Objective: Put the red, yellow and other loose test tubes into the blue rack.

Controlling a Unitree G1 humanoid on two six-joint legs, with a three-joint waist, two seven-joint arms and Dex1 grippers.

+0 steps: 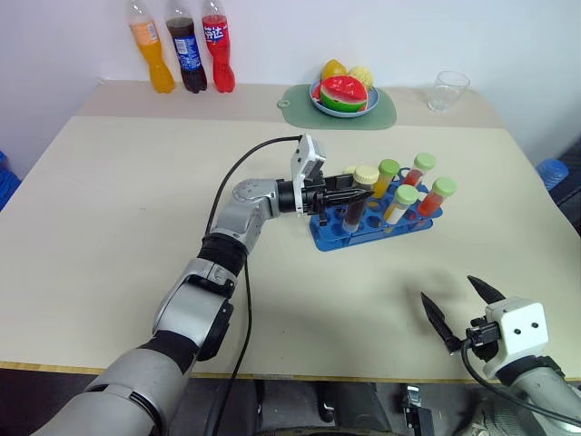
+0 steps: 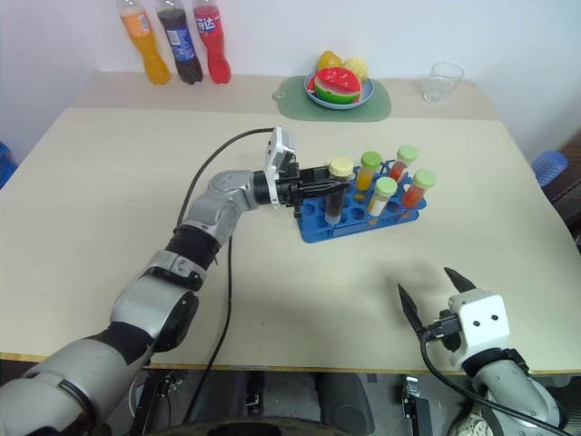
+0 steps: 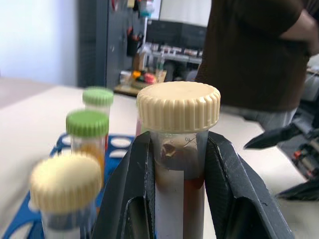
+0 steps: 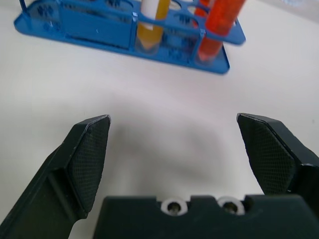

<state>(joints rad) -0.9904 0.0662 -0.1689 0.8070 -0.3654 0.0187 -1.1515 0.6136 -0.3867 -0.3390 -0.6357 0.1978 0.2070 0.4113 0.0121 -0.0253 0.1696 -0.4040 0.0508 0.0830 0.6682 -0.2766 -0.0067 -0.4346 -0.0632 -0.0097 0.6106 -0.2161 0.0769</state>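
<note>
The blue rack (image 1: 365,234) stands right of the table's middle and holds several green-capped tubes (image 1: 406,194) with yellow, orange and red liquid. At the rack's left end my left gripper (image 1: 352,195) lies level, shut on an upright test tube (image 3: 178,105) with a cream cap and dark red liquid. The tube's lower end (image 2: 333,211) is down at the rack's holes; I cannot tell whether it is seated. My right gripper (image 2: 424,282) is open and holds nothing near the table's front right edge. In its wrist view the pads (image 4: 89,154) stand wide apart, facing the rack (image 4: 89,27).
Three soda bottles (image 1: 192,50) stand at the back left. A plate of fruit (image 1: 344,94) sits on a green mat, with a clear glass (image 1: 448,90) to its right. A person in a dark top (image 3: 249,55) stands beyond the table. A black cable (image 1: 231,182) loops over my left arm.
</note>
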